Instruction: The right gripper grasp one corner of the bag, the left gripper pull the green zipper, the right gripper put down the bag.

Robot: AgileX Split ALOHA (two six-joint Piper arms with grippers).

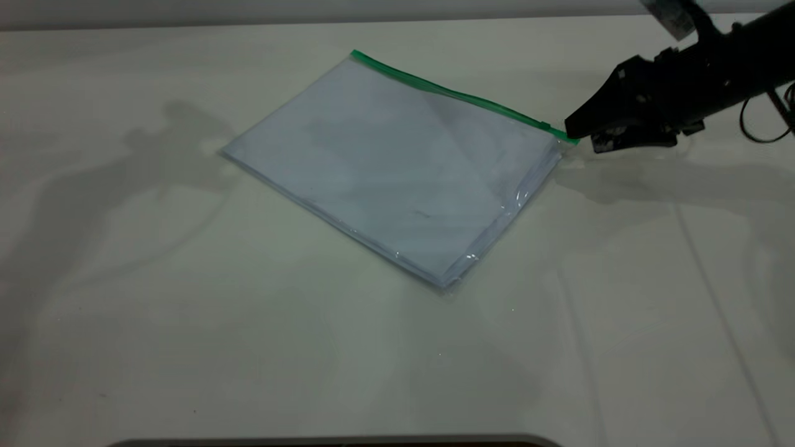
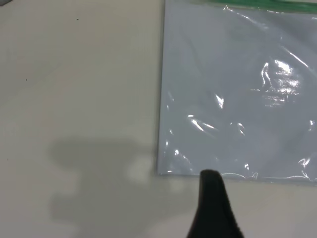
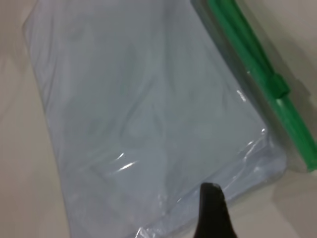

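Exterior view: bag [image 1: 397, 167] flat on pale table [image 1: 186, 341].

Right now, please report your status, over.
Right gripper at the bag's zipper corner, grasp unclear. Left gripper hovers at opposite edge. Green zipper untouched. Nothing in the way.

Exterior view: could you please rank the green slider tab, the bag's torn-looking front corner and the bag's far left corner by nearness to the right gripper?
1. Green slider tab, right beside the right gripper.
2. Front corner of the bag, toward the camera.
3. Left corner, farthest across.
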